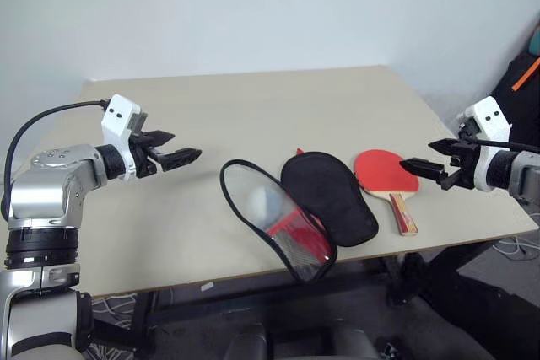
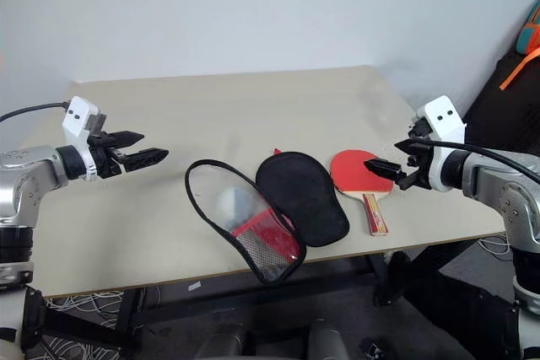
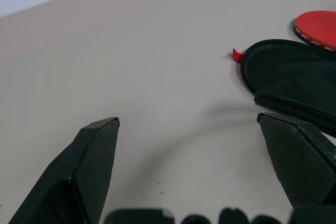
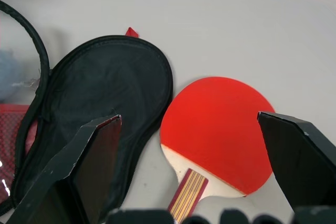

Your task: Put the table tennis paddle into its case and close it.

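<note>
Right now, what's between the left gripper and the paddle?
In the left eye view, the open case lies between the left gripper and the table tennis paddle: clear-panel flap nearer the gripper, black-lined half beside the paddle.

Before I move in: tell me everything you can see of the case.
The case lies unzipped and spread open on the table, near its front edge. One half shows black lining; the other, tilted up over the edge, has a clear panel in black trim, with red fabric behind. The paddle lies against its lining side. Neither gripper touches it.
</note>
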